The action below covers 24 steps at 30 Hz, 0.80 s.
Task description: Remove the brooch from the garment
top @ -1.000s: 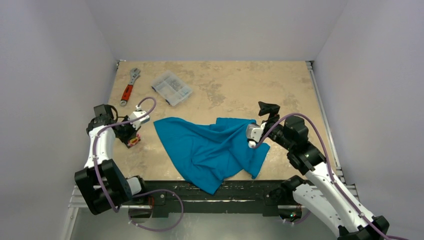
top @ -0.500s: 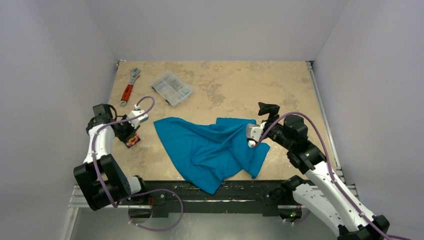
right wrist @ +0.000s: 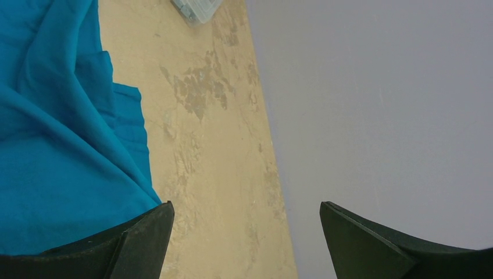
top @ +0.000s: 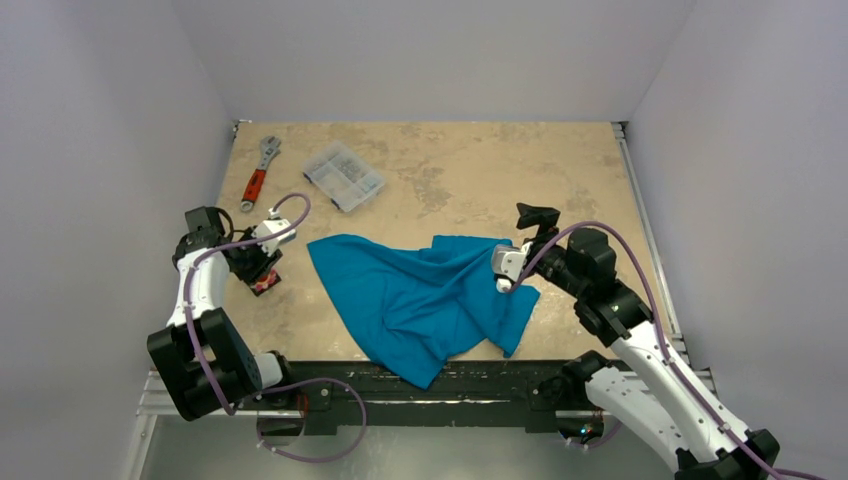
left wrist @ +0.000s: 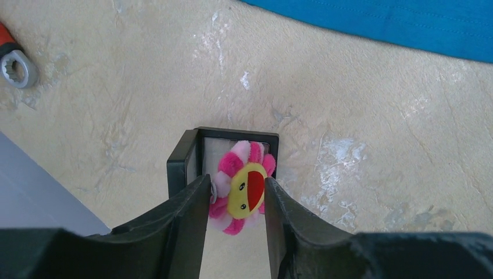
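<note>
My left tool (left wrist: 236,183) sits low over the desk (left wrist: 360,116) with the brooch (left wrist: 244,189) between its two fingers. The pink petals touch both inner faces. I cannot tell from here whether I am pinching it or have only just let go. Over the last second my wrist has shifted slightly toward the left wall in the overhead view. The tool has stayed down at the same spot throughout.

The flower sits partly over the small open black box (left wrist: 192,154), with bare desk all round it. The garment (top: 430,295) lies well apart to my right, crumpled in the middle of the desk, and only its edge shows at the top of my wrist view.

My reading is that the brooch is already off the cloth and I am at the set-down. What remains is to free the fingers cleanly and lift away without dragging the flower along.

My right tool (right wrist: 245,204) is spread wide and grasping nothing. It hangs at the garment's right edge and has barely moved. The wrench (top: 256,180) and parts box (top: 343,176) are at the far left.
</note>
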### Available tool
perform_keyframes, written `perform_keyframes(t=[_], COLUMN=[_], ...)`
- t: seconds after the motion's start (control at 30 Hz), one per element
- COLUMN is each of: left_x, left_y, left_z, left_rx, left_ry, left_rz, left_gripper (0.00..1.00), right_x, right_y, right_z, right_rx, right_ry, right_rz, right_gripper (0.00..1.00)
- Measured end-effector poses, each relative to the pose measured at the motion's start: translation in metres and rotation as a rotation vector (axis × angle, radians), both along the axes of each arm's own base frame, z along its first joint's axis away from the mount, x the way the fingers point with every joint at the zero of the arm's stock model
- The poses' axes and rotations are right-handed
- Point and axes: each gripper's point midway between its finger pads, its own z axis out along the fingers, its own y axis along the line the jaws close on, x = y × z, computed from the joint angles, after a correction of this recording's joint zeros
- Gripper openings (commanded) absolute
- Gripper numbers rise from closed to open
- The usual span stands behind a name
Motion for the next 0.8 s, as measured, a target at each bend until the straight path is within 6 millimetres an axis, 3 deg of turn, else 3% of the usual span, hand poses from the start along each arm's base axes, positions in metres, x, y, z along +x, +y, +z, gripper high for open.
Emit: perform_keyframes(t=[0.3, 0.8], left_x=[-0.0006, -0.0077], left_y=[0.0011, -0.0036], left_z=[-0.0018, 0.0027], left_rx=[0.012, 0.023], left_ry=[-0.01, -0.027], left_rz=[0.003, -0.008], left_gripper=[0.47, 0.43], right_x=[0.0006, 0.0003], right_y=[0.0005, 0.0007], right_z=[-0.0018, -0.002], right_rx=[0.003, 0.009], right_ry=[0.012, 0.017], right_rz=[-0.002, -0.004], right_gripper=[0.99, 0.99])
